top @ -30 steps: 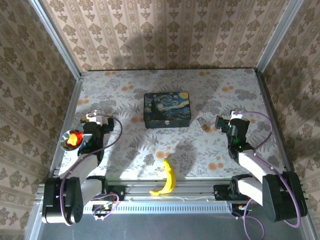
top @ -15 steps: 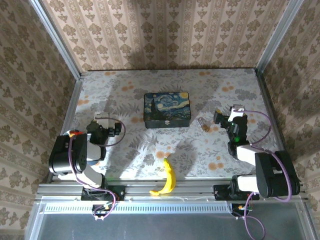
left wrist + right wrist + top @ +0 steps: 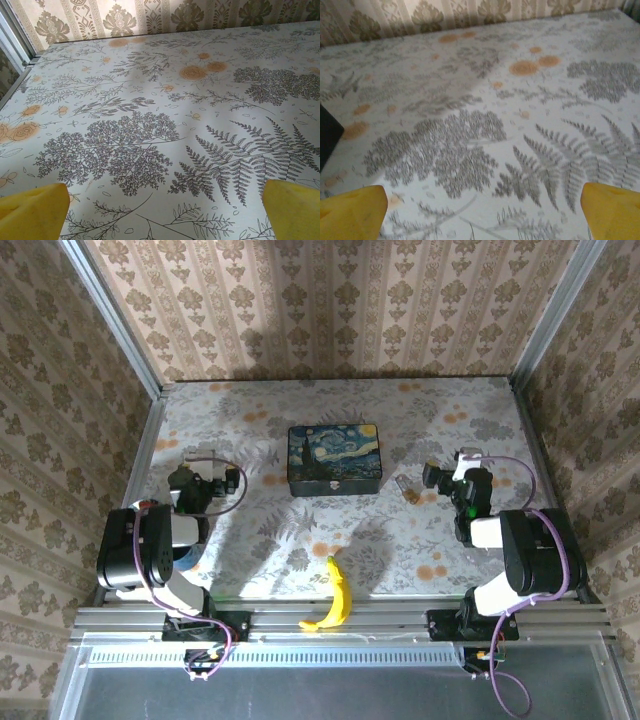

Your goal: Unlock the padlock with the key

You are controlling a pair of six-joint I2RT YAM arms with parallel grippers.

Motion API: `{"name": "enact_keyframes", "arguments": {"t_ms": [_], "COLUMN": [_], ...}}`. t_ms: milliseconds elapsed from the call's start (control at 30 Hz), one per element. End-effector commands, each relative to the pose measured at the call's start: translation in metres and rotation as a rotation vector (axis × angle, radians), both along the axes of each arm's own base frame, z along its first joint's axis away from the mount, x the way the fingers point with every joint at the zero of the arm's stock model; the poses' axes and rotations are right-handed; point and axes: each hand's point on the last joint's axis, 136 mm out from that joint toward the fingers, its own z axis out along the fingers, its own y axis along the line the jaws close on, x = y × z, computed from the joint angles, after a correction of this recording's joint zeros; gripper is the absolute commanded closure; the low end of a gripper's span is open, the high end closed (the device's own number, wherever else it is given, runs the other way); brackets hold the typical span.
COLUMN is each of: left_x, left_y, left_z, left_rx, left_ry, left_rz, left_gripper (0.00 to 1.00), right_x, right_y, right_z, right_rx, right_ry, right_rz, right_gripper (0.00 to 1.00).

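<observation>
I note a white bench printed with grey ferns and orange blooms, a blue swirl-painted box, a yellow banana.

"Home or lab?"
"Lab rig, dressed up as a room. Damask wallpaper panels sit in bare aluminium posts, three sides only."
"Table?"
"Floral-print tabletop. Extruded rail runs along its near edge, with the left arm and right arm bolted on."

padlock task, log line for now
left gripper open, empty | right gripper open, empty | padlock, key on table right of box, untouched
</observation>
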Motion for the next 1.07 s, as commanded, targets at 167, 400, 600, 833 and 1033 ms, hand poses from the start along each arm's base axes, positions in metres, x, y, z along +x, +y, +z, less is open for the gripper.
{"name": "enact_keyframes", "arguments": {"t_ms": [167, 400, 600, 833, 1033], "left_x": [0.000, 0.001, 0.001, 0.001, 0.001], "left_y": [0.001, -0.001, -0.001, 0.000, 0.001], "left_z": [0.001, 0.000, 0.001, 0.000, 0.001], "left_rx": [0.000, 0.010, 0.010, 0.011, 0.011], "left_ry": [0.004, 0.008, 0.007, 0.009, 0.008], "left_rz": [0.007, 0.004, 0.004, 0.006, 0.015], "left_gripper": [0.00, 0.00, 0.00, 0.00, 0.00], "right_x": [0.005, 0.007, 0.007, 0.007, 0.007], "right_y": [0.041, 0.033, 0.034, 0.034, 0.034], "right_z": [0.004, 0.003, 0.003, 0.003, 0.003], "right_rx": [-0.026, -0.027, -0.028, -0.028, -0.028], "right_ry": [-0.003, 0.008, 0.007, 0.006, 0.006], "right_rz": [0.260, 0.210, 0.209, 0.209, 0.209], "right_gripper": [0.00, 0.00, 0.00, 0.00, 0.00]}}
